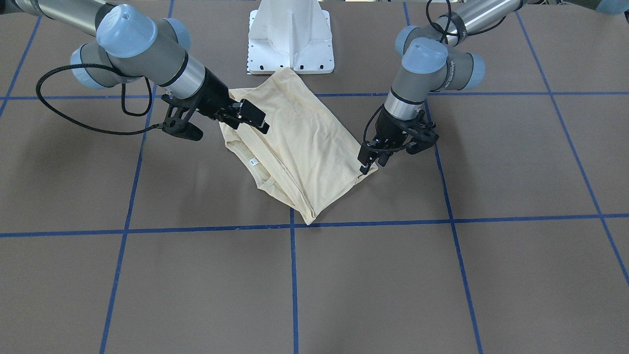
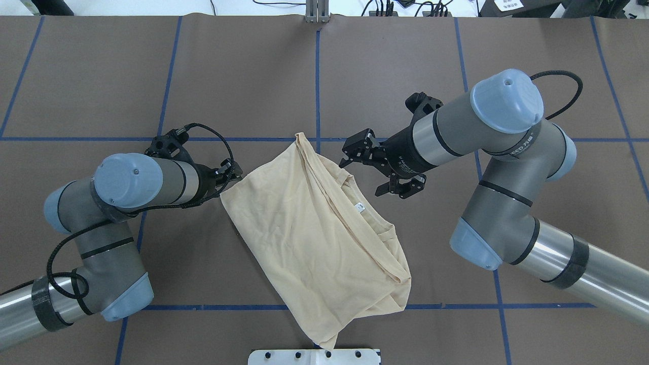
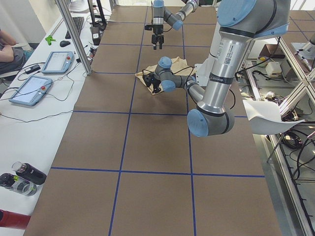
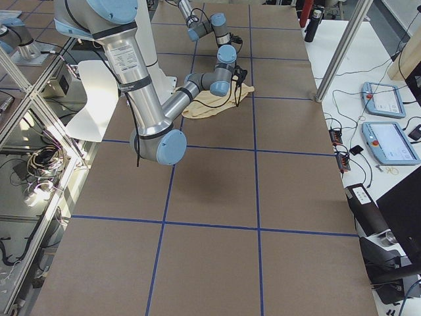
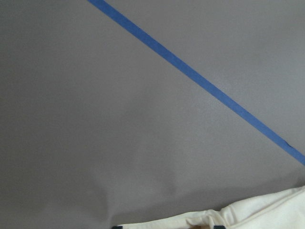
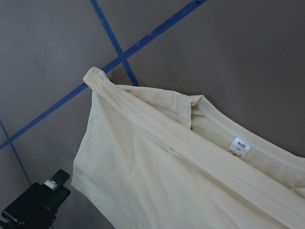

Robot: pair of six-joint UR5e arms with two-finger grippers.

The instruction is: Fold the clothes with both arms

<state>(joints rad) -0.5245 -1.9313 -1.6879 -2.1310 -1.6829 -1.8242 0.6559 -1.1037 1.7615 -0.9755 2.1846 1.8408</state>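
The cream-yellow shirt point(image 2: 304, 228) lies folded into a slanted oblong on the brown table, print hidden. Its white neck label point(image 2: 359, 207) shows at the open collar edge point(image 6: 239, 147). My left gripper point(image 1: 371, 167) is down at the shirt's point(image 1: 304, 142) outer corner. In the left wrist view its two dark tips stand apart at the bottom edge with the shirt's hem point(image 5: 267, 210) between them. My right gripper point(image 2: 350, 152) hovers open well above the collar-side edge and holds nothing. One of its fingers point(image 6: 35, 210) shows beside the cloth point(image 6: 157, 176).
The white pedestal base point(image 1: 290, 39) stands just behind the shirt's near-robot tip. Blue tape lines point(image 2: 317, 76) cross the brown table. Beyond the table's left end, a white bench holds tablets point(image 3: 34, 88) and bottles point(image 3: 19, 179), with a person's arm point(image 3: 7, 46) at the edge.
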